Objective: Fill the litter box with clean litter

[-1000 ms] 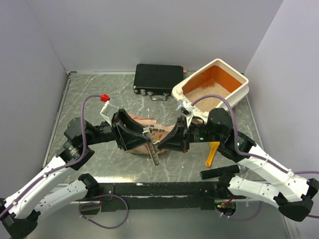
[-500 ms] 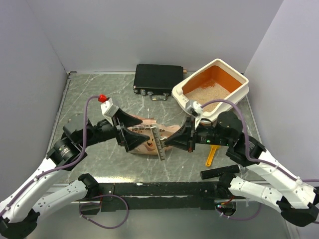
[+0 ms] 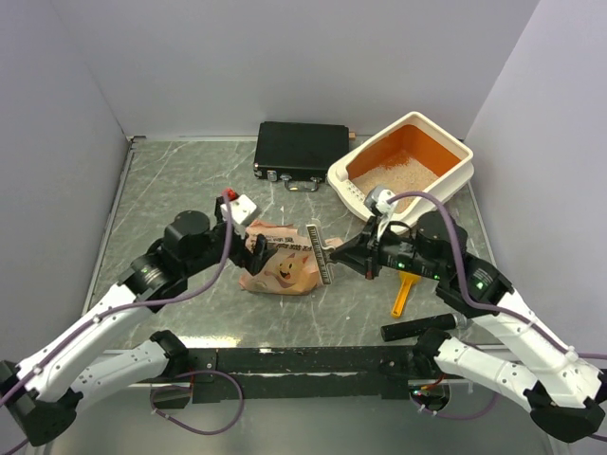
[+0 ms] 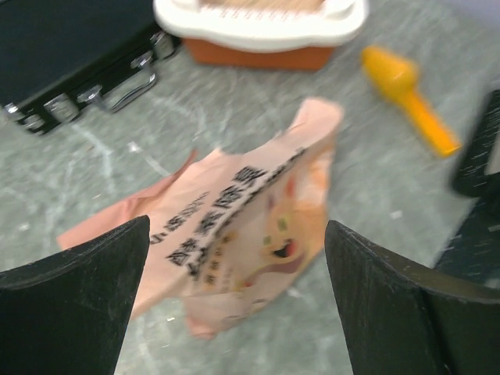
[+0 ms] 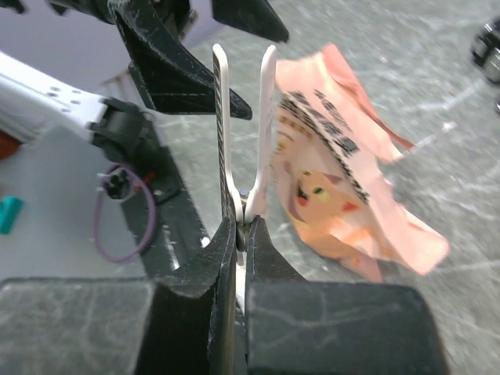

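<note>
The litter box (image 3: 446, 175), cream outside and orange inside, stands at the back right with clean litter (image 3: 394, 175) in its floor; its near end shows in the left wrist view (image 4: 262, 19). A crumpled orange-pink printed bag (image 3: 280, 270) lies mid-table. My left gripper (image 3: 252, 248) is open just left of the bag, and the bag (image 4: 234, 219) shows between its spread fingers (image 4: 70, 297). My right gripper (image 5: 242, 226) is shut on a long white clip (image 5: 242, 117), whose two arms stand apart next to the bag (image 5: 344, 172). The clip (image 3: 321, 254) sits at the bag's right edge.
A flat black case (image 3: 299, 150) lies at the back, left of the litter box. A yellow-orange scoop (image 3: 404, 292) lies on the table under my right arm, also seen from the left wrist (image 4: 410, 101). Grey walls close off three sides.
My left gripper has opened, let go of the clip and pulled back to the left. The bag still rests on the table. My right gripper has shifted right with the clip.
</note>
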You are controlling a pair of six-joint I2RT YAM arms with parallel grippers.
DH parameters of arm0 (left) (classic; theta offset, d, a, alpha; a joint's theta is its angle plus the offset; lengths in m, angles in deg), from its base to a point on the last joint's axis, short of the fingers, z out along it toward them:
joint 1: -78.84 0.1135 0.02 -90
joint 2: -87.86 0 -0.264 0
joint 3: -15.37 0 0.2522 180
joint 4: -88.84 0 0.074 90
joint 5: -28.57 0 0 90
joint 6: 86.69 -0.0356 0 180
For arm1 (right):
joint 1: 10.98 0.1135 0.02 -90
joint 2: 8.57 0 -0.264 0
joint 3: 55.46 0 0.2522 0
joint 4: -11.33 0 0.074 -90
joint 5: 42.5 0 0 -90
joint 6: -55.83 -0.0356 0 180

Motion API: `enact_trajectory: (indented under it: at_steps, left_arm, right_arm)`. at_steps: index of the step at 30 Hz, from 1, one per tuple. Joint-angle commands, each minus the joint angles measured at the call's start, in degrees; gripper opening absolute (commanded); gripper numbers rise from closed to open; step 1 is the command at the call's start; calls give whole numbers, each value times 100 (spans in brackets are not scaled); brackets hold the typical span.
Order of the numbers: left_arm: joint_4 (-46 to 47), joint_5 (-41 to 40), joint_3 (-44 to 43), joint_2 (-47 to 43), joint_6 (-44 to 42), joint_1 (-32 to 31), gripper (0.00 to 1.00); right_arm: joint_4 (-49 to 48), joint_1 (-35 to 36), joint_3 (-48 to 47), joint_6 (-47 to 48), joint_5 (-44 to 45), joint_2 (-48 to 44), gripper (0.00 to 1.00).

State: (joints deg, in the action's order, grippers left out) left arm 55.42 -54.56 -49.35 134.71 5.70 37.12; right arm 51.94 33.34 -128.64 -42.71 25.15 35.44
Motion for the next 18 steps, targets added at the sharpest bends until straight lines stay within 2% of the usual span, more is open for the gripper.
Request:
enact_trajectory:
  at_steps: [1, 8, 18]
  left_arm:
    - [155, -512, 103, 411, -881, -21, 97]
    - [-29, -889, 33, 975, -1407, -91, 97]
    - [-257, -758, 60, 1590, -1602, -109, 99]
  right_arm:
    - [-75, -116, 167, 186, 292, 256, 0]
    - [-259, -177, 282, 194, 99, 354, 0]
    - [-391, -239, 431, 185, -130, 363, 0]
